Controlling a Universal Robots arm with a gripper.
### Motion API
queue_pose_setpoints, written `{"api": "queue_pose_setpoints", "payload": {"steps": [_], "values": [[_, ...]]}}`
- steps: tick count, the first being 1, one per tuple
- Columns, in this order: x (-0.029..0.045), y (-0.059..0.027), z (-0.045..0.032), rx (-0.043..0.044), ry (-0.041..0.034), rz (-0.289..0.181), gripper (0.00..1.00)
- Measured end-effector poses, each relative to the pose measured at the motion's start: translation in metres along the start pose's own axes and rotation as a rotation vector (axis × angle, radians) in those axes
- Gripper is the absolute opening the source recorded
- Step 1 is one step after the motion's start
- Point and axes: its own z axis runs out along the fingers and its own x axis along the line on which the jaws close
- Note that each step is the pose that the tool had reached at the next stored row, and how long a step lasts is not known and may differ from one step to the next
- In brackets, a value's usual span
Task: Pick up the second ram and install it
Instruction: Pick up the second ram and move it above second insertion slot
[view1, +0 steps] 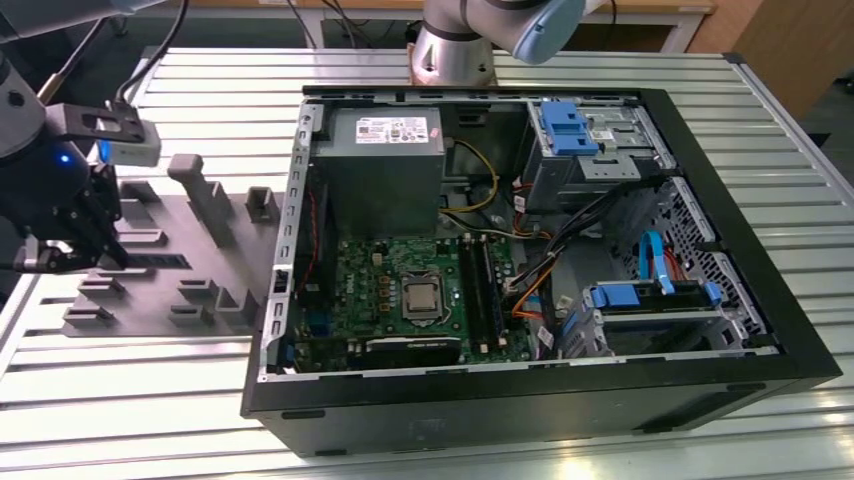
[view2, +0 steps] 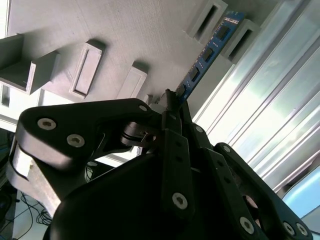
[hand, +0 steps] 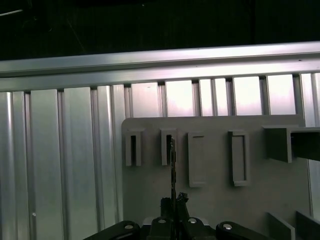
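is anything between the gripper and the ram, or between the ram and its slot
Nothing between them: the gripper is shut on the ram, whose far end is free in the air above the grey tray. Towards the slots, the case wall rises between tray and board.

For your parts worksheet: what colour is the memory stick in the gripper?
Blue memory stick with dark chips, clearest in the second wrist view.
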Motion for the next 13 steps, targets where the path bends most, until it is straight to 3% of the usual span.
{"api": "queue_pose_setpoints", "payload": {"steps": [13], "values": [[0.0, 0.0001, -0.0064, 0.0002, -0.0002, 0.0, 0.14]]}}
